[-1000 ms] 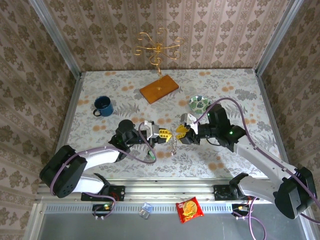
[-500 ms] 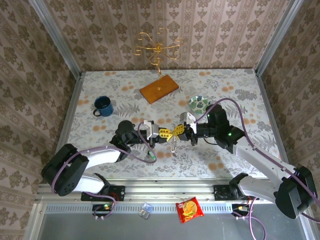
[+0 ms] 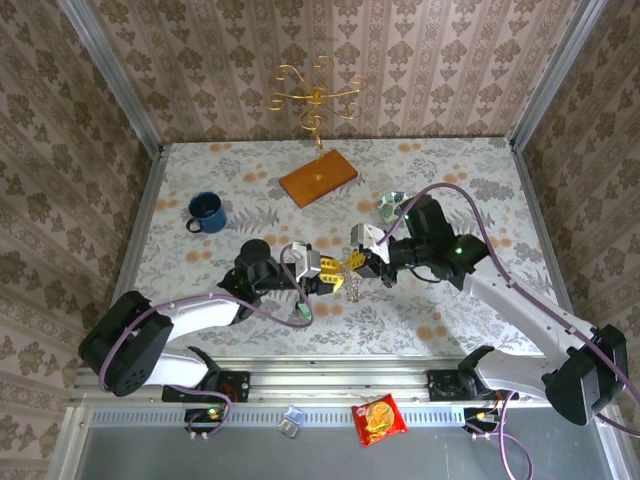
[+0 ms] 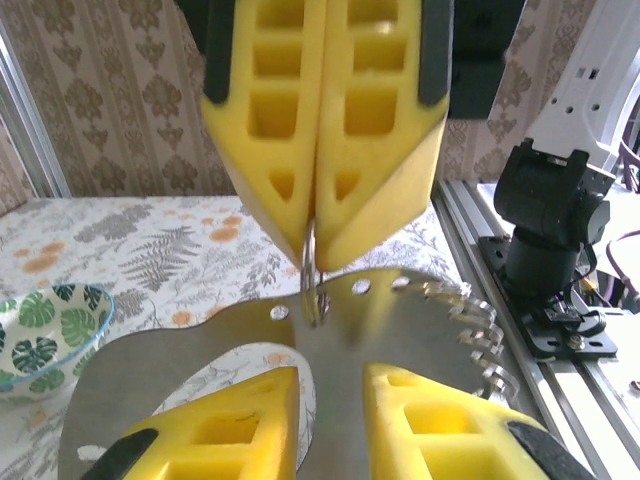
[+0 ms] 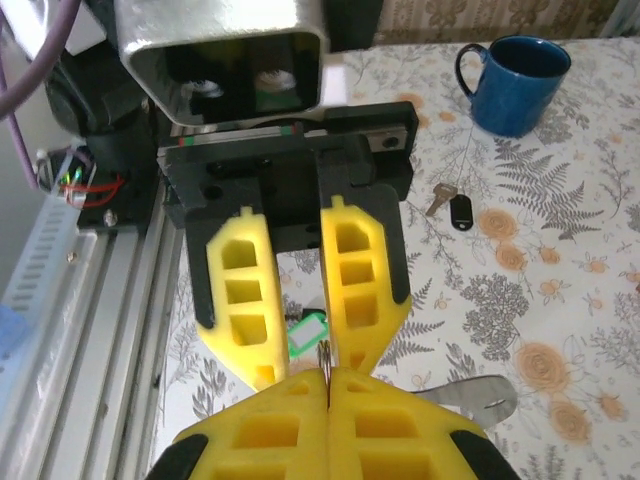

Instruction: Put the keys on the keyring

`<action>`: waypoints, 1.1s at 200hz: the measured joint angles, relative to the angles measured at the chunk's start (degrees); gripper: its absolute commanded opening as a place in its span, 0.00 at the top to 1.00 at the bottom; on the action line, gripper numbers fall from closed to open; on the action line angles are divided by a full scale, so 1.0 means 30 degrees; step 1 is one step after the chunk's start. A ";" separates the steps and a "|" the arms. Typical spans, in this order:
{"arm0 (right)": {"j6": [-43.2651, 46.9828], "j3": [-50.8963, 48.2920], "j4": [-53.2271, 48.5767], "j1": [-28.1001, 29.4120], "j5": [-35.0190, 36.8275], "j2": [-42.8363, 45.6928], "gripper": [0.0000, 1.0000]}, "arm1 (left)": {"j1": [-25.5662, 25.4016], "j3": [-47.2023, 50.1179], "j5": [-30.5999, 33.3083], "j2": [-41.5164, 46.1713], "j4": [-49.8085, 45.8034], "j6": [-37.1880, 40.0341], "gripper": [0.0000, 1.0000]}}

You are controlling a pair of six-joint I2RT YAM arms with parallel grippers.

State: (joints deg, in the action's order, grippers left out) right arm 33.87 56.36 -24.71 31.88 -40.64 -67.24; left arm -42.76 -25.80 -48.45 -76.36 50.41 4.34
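Toward the near edge of the table, the green key lies flat beneath two meeting grippers. The right gripper is clamped tight on the thin keyring, and a toothed metal tag dangles from it. The left gripper faces it with fingers slightly parted, holding nothing. Farther off, the black key lies between the grippers and the blue mug by the left edge.

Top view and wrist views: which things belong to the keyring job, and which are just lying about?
Job: green key, black key, keyring.
Lying about: mug, bowl, stand, snack packet.
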 measured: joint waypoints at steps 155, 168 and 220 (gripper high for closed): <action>0.4998 0.4991 -0.6958 0.2681 0.4940 -0.3220 0.91 | 0.0160 -0.0750 -0.1166 0.0160 -0.1974 0.0648 1.00; 0.4619 0.4940 -0.6798 0.2637 0.4925 -0.3177 0.79 | 0.0168 -0.0750 -0.1158 0.0168 -0.1938 0.0634 1.00; 0.1042 0.0743 -0.2120 -0.0073 0.2200 0.0270 0.71 | 0.0284 -0.0182 -0.1122 0.0117 0.0124 -0.0029 1.00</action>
State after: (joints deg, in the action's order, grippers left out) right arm 36.99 58.59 -31.07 31.66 -34.04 -66.43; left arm -41.91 -26.35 -51.81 -76.01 50.78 4.25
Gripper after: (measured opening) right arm 0.279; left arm 0.065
